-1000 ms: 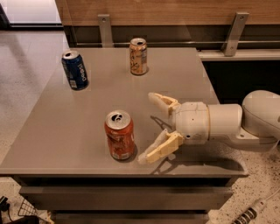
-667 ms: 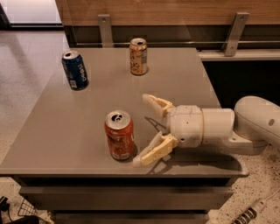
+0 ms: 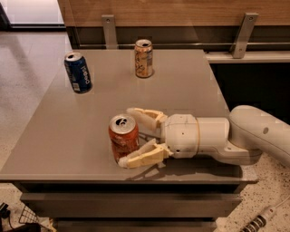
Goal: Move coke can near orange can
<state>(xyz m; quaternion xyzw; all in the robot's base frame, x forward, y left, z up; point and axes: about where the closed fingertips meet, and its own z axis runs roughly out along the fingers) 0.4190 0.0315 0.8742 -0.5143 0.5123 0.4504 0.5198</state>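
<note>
Office-like test space: grey surface (image 3: pixel 181 81) with drawer fronts (image 3: pixel 127 199), speckled floor (image 3: pixel 27 90), wood panelling (image 3: pixel 181 11), power strip (image 3: pixel 258 223); a robot's hand (image 3: pixel 125 136) lies over the surface's front.

we see a flat grey rectangular tabletop (image 3: pixel 186 86) with darker grey drawer-like fronts (image 3: pixel 136 201) under its near edge. a dark blue drink can with pale lettering and a silver top (image 3: pixel 78 72) stands upright near the far left corner, well apart from the gripper (image 3: pixel 125 137), which lies low over the near part of the top. behind the table runs a wood-grain wall panel (image 3: pixel 181 11), with a left grey metal bracket (image 3: pixel 108 29) and a right grey metal bracket (image 3: pixel 242 34) below it. a pale speckled floor (image 3: pixel 25 90) shows at the left. a white power strip (image 3: pixel 259 222) lies at the bottom right, and a bit of wire mesh (image 3: pixel 28 216) at the bottom left.
</note>
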